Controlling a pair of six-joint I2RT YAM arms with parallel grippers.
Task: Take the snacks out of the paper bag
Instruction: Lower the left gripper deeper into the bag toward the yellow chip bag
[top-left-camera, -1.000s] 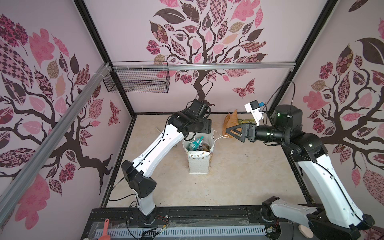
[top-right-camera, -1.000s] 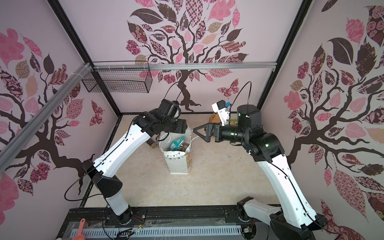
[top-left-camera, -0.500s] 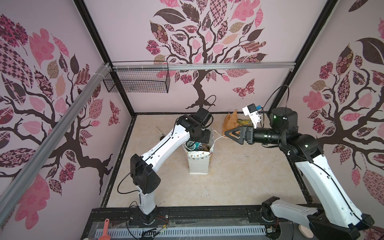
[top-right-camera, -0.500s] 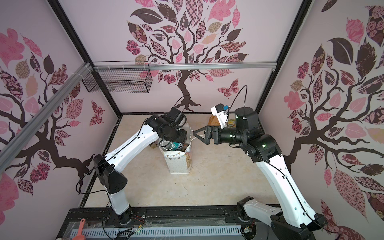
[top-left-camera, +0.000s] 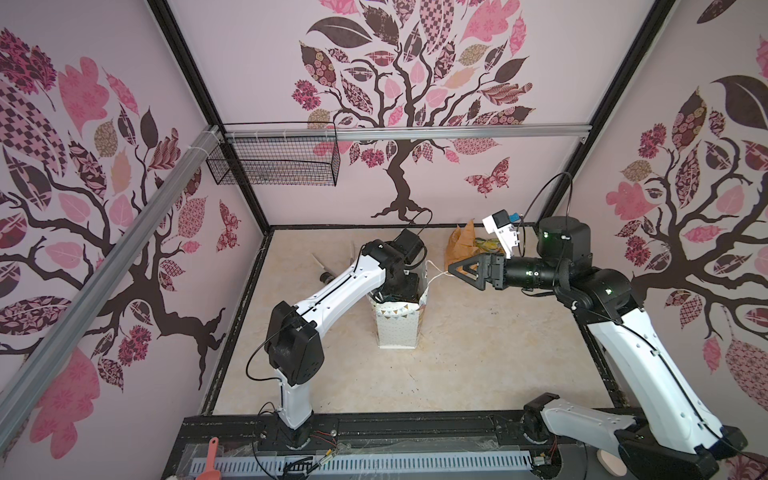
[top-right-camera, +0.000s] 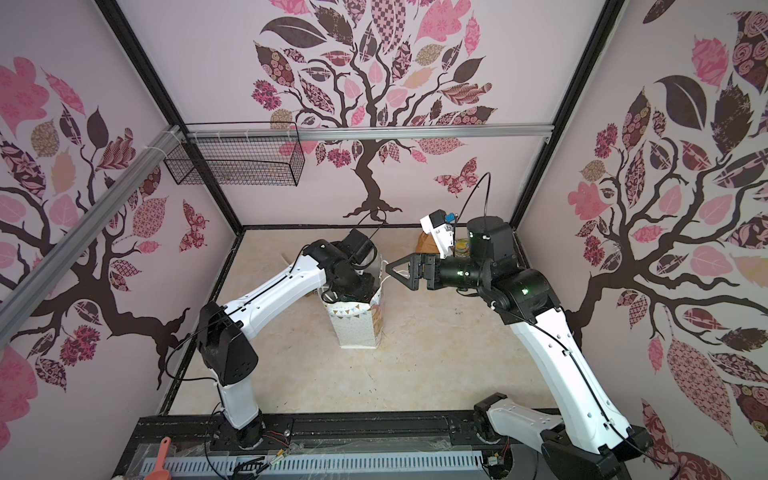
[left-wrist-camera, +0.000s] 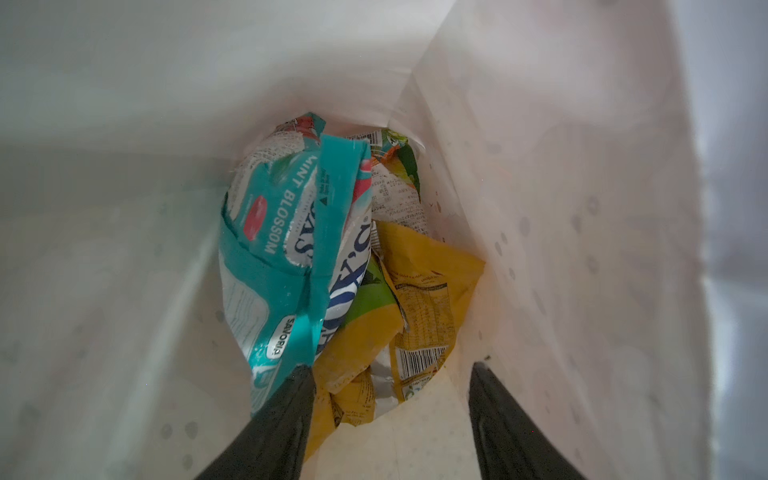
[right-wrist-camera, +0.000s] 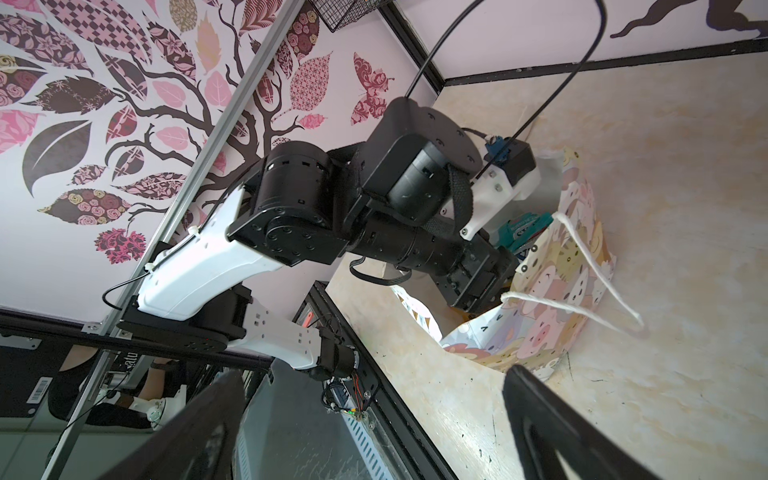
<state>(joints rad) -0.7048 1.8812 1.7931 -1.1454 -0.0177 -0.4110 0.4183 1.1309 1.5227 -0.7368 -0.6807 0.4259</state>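
Note:
The white dotted paper bag (top-left-camera: 397, 328) (top-right-camera: 353, 328) stands mid-floor. My left arm's wrist (top-left-camera: 401, 282) plunges into its mouth. Inside, my left gripper (left-wrist-camera: 390, 368) is open. One fingertip (left-wrist-camera: 301, 382) is above the teal snack (left-wrist-camera: 282, 249). A mustard-yellow snack (left-wrist-camera: 428, 291), a green-and-yellow one (left-wrist-camera: 365, 324) and a fold of bag paper lie below the fingers. My right gripper (top-left-camera: 453, 268) (right-wrist-camera: 374, 372) hovers open and empty beside the bag's cord handle (top-left-camera: 436, 275) (right-wrist-camera: 602, 299). Another green-and-yellow snack (top-left-camera: 486, 245) lies at the back.
Crumpled tan-brown paper (top-left-camera: 459, 245) sits by the back wall next to that snack. A black wire basket (top-left-camera: 274, 166) hangs on the back wall. An orange scoop (top-left-camera: 210, 457) rests on the front rail. Black frame edges border the floor.
My left arm has swung over the bag and dropped its gripper down inside, covering the teal packet that showed at the mouth. The right gripper has edged slightly downward.

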